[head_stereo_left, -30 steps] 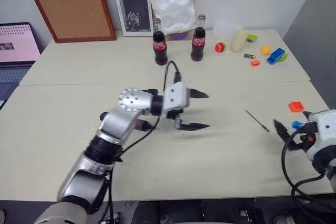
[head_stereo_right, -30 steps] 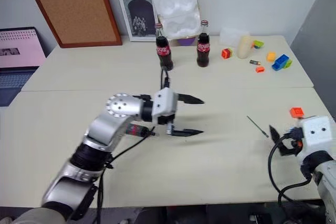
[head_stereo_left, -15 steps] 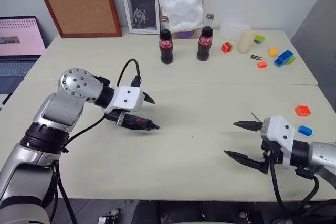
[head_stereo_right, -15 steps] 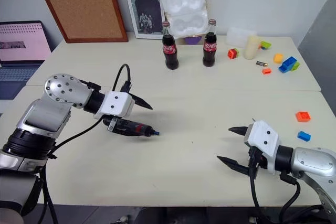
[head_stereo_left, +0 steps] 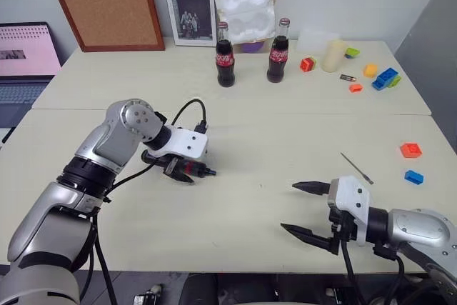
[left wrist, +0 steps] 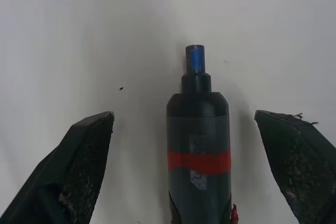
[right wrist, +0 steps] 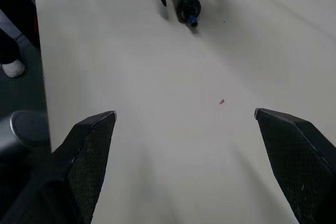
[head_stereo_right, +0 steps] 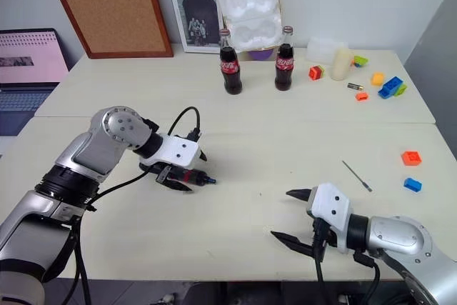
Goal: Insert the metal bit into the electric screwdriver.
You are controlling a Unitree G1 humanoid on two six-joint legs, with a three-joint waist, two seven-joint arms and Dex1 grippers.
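The electric screwdriver (head_stereo_right: 187,175) lies flat on the pale surface (head_stereo_right: 257,141), left of centre in the head views, its small blue tip pointing toward the right of the frame. The left gripper (head_stereo_right: 180,170) is lowered over it with its jaws spread wide. In the left wrist view the screwdriver's black body and red band sit between the two black fingers (left wrist: 79,166), with a clear gap of bare surface on each side, so the jaws straddle the tool without grasping it.

The metal bit (head_stereo_left: 356,167) lies on its own on the surface at the right of the frame, a thin dark rod set at a slant, well apart from the screwdriver. An orange block (head_stereo_left: 410,150) and a blue block (head_stereo_left: 413,176) lie further right of it.

The right gripper (head_stereo_left: 305,209) hangs low at the lower right of the frame, near the front edge of the surface, pointing toward the left of the frame. Its jaws are released and empty, one finger above the other. The bit lies beyond it, toward the upper right.

At the top of the frame two cola bottles (head_stereo_left: 225,65) stand upright side by side, with more coloured blocks (head_stereo_left: 379,77) at the upper right.
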